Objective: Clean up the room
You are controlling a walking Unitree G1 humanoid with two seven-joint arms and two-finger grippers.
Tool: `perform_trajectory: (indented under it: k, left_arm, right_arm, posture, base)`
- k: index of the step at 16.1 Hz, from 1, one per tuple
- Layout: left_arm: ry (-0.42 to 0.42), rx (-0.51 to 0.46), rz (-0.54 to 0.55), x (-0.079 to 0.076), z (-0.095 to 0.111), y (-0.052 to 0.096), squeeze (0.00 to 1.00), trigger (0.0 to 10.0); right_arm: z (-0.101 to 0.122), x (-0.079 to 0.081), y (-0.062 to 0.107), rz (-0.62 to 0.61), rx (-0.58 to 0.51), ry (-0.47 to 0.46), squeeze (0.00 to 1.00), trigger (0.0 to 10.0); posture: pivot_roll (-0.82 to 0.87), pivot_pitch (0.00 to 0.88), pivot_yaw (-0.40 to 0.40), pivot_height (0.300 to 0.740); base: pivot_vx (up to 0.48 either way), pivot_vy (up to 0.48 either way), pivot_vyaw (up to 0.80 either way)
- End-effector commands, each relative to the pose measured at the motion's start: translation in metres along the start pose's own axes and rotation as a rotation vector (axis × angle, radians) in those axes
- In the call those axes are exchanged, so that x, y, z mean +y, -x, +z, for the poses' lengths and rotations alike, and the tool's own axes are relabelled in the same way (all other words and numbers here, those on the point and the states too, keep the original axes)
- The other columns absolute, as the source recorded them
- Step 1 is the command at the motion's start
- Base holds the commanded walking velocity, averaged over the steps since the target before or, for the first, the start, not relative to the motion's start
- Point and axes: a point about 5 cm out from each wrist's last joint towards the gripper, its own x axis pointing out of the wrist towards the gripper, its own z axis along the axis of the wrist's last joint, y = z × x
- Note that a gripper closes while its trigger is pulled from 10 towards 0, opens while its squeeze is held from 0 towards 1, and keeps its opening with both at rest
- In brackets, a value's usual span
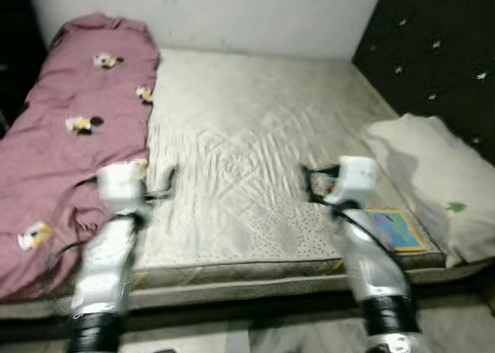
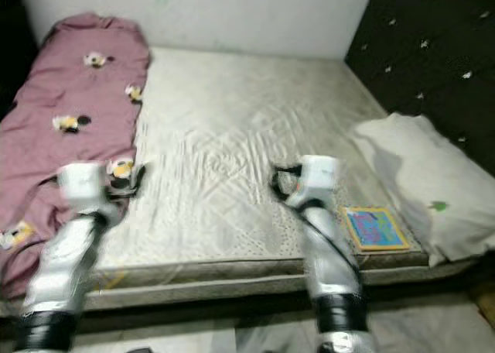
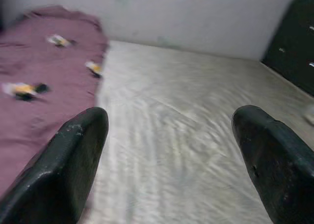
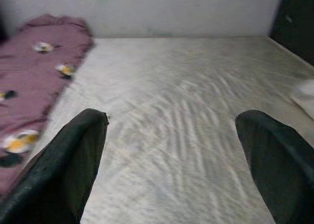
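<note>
I'm standing at the long side of the bed (image 1: 255,136), both arms raised over it. Left claw (image 1: 166,184) hangs just beside the pink blanket (image 1: 73,136), fingers (image 3: 73,160) wide apart w/ nothing between them. Right claw (image 1: 309,184) is over the bare sheet near the bed's middle, fingers (image 4: 73,160) also spread, nothing held.

Stuff to tidy, as I read it: the blanket bunched along the bed's left side, a colourful book (image 1: 394,227) at the bed's near right corner, just beside the white pillow (image 1: 441,183).

Risks from here:
- Head views are blurred, so depth on the blanket edge is shaky; I could close on air or pinch the sheet instead.
- Grabbing one fold prob drags the whole blanket off the bed's edge onto the floor.
- Book lies flat, thin; fingers may skid over it & push it off the corner.
- Right forearm sits close to the book; a careless swing could knock it.
</note>
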Motion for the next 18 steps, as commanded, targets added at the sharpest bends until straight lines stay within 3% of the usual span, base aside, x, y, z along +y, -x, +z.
perform_trajectory:
  k: [1, 9, 18]
  left_arm:
    - [0.007, -0.016, -0.035, -0.0117, 0.002, -0.0026, 0.0, 10.0]
    - [0.018, -0.032, -0.083, -0.014, 0.0039, -0.0009, 0.0, 10.0]
    - [0.013, -0.032, -0.086, -0.0133, 0.0038, -0.001, 0.0, 10.0]
  right_arm:
    - [0.0029, -0.0129, 0.0014, -0.039, -0.005, 0.008, 0.0, 10.0]
    - [0.0022, -0.0129, 0.0005, -0.039, 0.002, 0.005, 0.0, 10.0]
    - [0.0012, -0.0126, 0.0004, -0.037, 0.003, 0.012, 0.0, 10.0]
  posture:
    - [-0.01, 0.0, -0.108, 0.74]
    - [0.0, 0.0, -0.108, 0.74]
    - [0.0, 0.0, -0.11, 0.74]
  base:
    - [0.0, 0.0, 0.0]
    - [0.0, 0.0, 0.0]
    - [0.36, 0.0, 0.0]
